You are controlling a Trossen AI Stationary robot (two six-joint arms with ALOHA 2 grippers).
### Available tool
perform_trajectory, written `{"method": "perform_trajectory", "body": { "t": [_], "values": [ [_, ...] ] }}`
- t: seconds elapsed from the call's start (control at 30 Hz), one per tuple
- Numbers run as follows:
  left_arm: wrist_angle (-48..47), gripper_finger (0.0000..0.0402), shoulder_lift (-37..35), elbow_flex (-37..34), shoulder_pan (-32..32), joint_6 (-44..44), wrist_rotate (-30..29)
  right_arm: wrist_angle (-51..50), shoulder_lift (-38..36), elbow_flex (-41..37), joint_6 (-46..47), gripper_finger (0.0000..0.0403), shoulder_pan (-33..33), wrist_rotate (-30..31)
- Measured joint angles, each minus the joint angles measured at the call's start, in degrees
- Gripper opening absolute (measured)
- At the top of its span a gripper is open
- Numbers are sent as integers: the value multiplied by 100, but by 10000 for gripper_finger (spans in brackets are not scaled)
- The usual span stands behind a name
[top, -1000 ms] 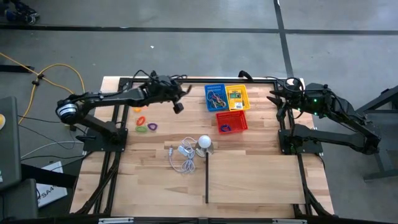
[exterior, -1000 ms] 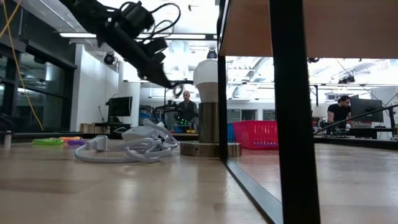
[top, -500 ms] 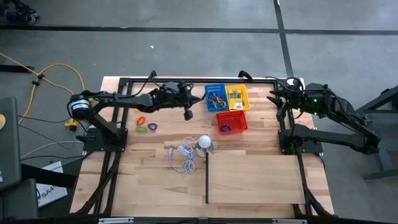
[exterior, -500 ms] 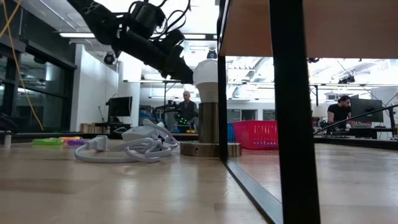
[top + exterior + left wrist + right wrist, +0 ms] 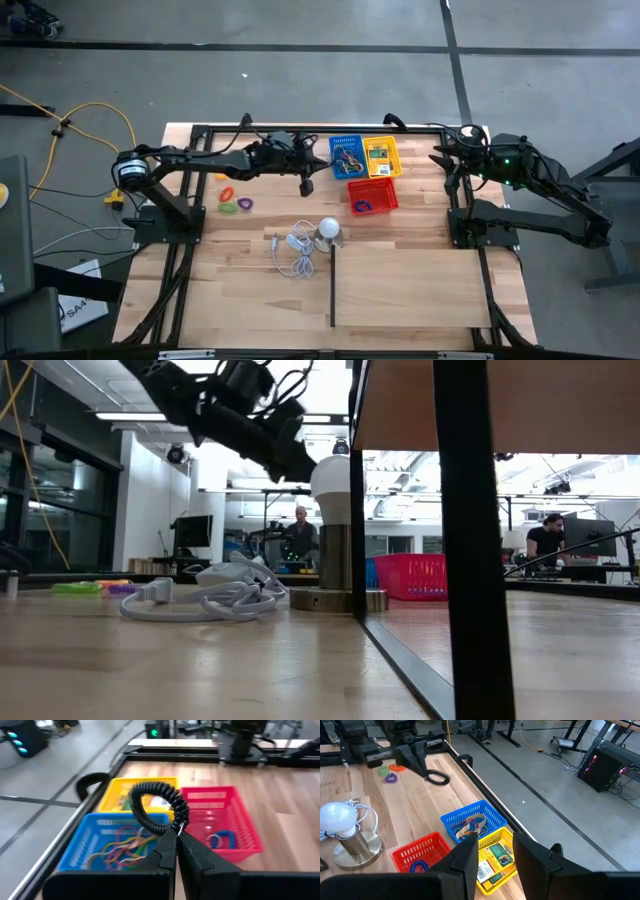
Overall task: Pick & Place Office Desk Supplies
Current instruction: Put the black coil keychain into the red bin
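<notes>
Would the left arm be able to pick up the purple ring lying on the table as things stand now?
Probably not right away: the left pincer is shut on a black coiled ring and hangs above the table near the blue basket. The purple ring itself lies uncovered beside the left arm, so the way looks free once the pincer is empty.

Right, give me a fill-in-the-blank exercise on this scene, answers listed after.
1. The left gripper is shut on a coiled ring coloured ____.
2. The rubber bands lie in the ____ basket.
3. The red basket holds a ____ ring.
4. The right gripper waits with jaws ____.

Answers: black; blue; blue; open
</notes>
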Motion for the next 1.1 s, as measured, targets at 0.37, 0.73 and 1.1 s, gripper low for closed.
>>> {"method": "perform_trajectory", "body": {
  "t": [0.37, 0.73, 1.1],
  "values": [
    [-1072, 1, 1190, 1666, -225, 57, 1057, 0, 0, 0, 0, 110, 0, 0],
    [-1119, 1, 2455, 2775, -55, 68, 2888, 0, -1, 0, 0, 110, 0, 0],
    [-1220, 1, 2786, 3062, 7, 39, 3087, 0, 1, 0, 0, 110, 0, -2]
  ]
}}
